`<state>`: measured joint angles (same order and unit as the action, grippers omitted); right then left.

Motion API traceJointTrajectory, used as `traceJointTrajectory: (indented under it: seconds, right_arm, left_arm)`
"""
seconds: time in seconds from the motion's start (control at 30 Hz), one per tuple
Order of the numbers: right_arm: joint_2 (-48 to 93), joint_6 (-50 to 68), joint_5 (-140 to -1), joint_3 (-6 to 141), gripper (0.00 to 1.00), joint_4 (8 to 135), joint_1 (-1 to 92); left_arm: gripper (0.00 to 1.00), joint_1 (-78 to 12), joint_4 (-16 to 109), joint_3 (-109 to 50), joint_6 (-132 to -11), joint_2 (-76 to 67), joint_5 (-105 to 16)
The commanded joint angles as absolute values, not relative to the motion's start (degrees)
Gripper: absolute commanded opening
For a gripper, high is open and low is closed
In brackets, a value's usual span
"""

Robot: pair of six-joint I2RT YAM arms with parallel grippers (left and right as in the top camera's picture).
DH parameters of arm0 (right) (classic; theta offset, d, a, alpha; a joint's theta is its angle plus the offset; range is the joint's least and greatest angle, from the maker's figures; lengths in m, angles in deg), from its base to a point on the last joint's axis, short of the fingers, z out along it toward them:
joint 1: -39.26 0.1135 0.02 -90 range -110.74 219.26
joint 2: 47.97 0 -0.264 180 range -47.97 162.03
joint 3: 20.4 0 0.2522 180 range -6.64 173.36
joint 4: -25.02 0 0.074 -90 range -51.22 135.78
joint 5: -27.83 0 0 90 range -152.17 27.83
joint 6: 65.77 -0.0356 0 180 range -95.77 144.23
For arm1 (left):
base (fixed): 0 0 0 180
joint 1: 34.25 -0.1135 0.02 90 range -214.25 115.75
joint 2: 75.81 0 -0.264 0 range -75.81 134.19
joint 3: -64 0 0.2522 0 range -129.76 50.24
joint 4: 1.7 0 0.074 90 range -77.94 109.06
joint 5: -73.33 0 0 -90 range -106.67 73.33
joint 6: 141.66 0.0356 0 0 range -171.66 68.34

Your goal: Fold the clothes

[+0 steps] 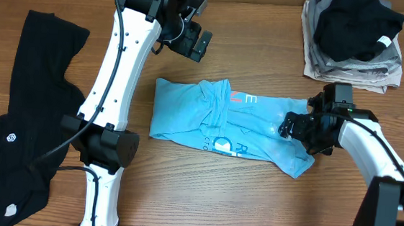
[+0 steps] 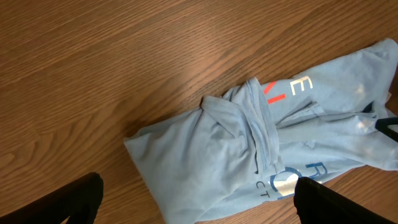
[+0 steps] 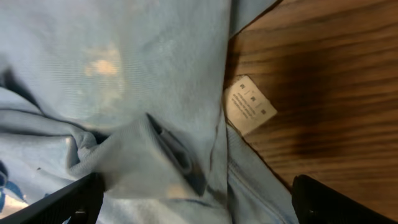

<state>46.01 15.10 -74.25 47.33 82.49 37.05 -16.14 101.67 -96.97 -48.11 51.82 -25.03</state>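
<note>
Blue fabric is showing in both wrist views: the light blue T-shirt (image 1: 230, 122) is lying in the middle of the counter (image 1: 216, 208), gathered into a long band running left to right. I am judging that its fold is partway done, with no grasp taken at this instant. The left jaws are standing wide open and holding nothing, hanging above bare wood behind the shirt's left half, with the left arm (image 1: 117, 85) reaching in from the near edge. The right jaws are also gaping fully and gripping nothing, hovering low over the shirt's right end, where a white care label (image 3: 249, 106) is poking out onto the wood. The band is looking untidy: a bunched ridge (image 2: 261, 130) is crossing it near the middle, the right end is flaring into a loose corner, and the white and orange-red lettering (image 2: 292, 87) is showing only in pieces. I am thinking the next move is calling for each side to pinch an end through all its layers, then for one end to be carried over the other; smoothing that ridge first is looking wise. The black garment (image 1: 28, 114) is sprawling unfolded along the left edge, well apart from the shirt, its small white logo (image 1: 11, 138) facing up, waiting its turn. A pile (image 1: 352, 38) of folded things is sitting at the far right corner.
</note>
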Motion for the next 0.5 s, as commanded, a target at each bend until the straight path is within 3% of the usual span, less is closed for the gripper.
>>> traceJointTrajectory:
  seconds: [0.0,0.47]
  right_arm:
    - [48.00,15.28,-76.02,46.81,1.00,82.00,36.94]
    - [51.14,15.32,-75.75,45.74,1.00,80.58,36.94]
  left_arm:
    - [1.00,-16.40,101.80,-98.15,-46.90,51.58,-24.61]
    - [1.00,-16.38,101.86,-98.09,-46.90,51.58,-24.57]
